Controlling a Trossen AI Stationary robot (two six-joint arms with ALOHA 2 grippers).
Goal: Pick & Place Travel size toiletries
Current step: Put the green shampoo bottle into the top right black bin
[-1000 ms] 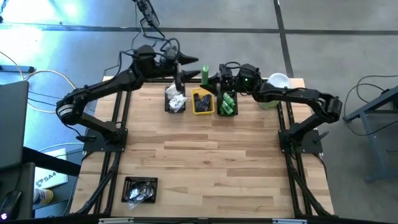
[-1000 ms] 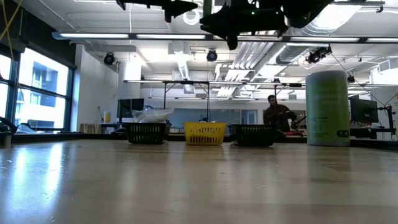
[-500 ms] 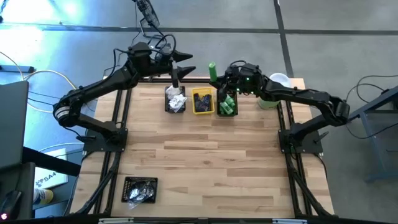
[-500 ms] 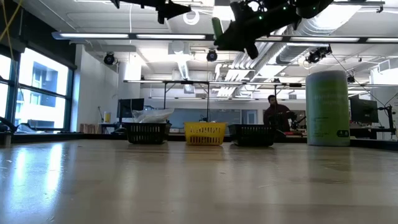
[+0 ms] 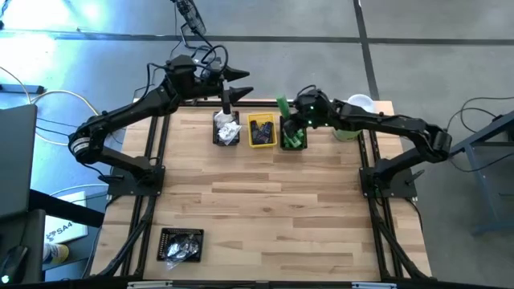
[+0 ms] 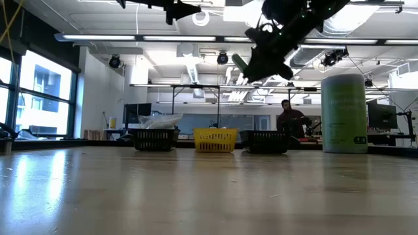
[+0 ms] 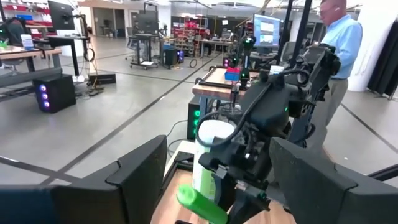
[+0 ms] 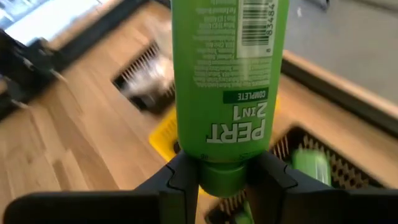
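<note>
your right gripper (image 5: 291, 115) hangs over the table's far edge at the end of a long reach from the right, wrist tilted down, fingers (image 8: 186, 174) clamped on a green bottle (image 8: 229, 81) by its cap end. your left gripper (image 5: 234, 80) waits high past the far edge, jaws spread wide, nothing between them.

Robotics lab — desks (image 7: 37, 56), monitors (image 7: 265, 28), exposed ceiling ducts (image 6: 189, 65).

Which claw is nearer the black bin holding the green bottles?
Right. The right claw, shut on a green bottle, hangs just above that bin. The left claw, open, is past the table's far edge, beyond the white-packet bin.
</note>
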